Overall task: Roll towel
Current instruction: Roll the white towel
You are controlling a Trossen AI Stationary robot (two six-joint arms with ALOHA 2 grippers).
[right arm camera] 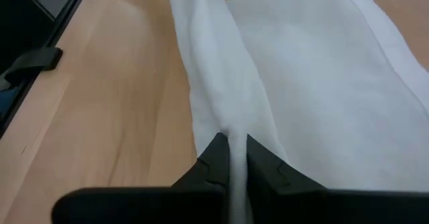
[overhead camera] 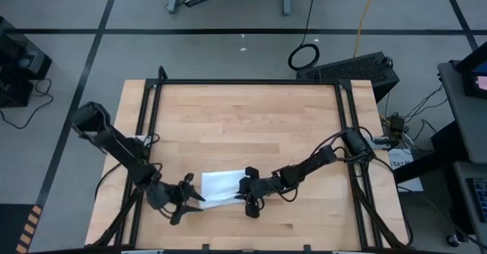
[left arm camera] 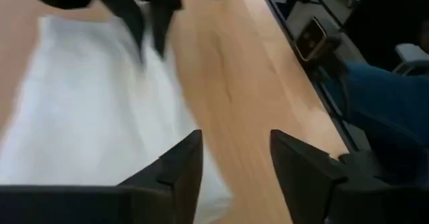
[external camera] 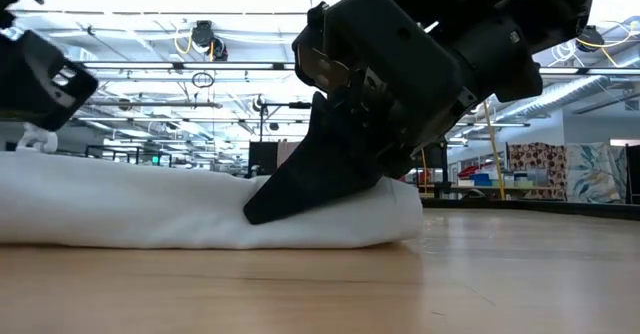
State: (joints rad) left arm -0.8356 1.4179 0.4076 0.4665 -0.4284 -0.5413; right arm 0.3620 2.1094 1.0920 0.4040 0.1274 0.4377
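From above, the towel (overhead camera: 219,187) is a small white patch on the pale wooden desk (overhead camera: 251,117), near its front edge, with an arm at each end. Only the right wrist view shows the grip: the right pincer (right arm camera: 231,158) has its two dark fingers pressed together on a thin raised fold of the towel's edge, cloth squeezed between them. The left wrist view shows what the overhead picture blurs: the left pincer (left arm camera: 234,160) stands partly open, its fingers apart with nothing between them, one over the towel's margin and the other over bare wood.

The table-height view gives the towel's form: a soft, low, rounded bundle lying flat on the desk, its near end curled over, with a dark wedge-shaped finger pressing into it. The cloth is plain, matte and faintly creased; the desk is smooth, straight-grained light wood framed in black metal rail.
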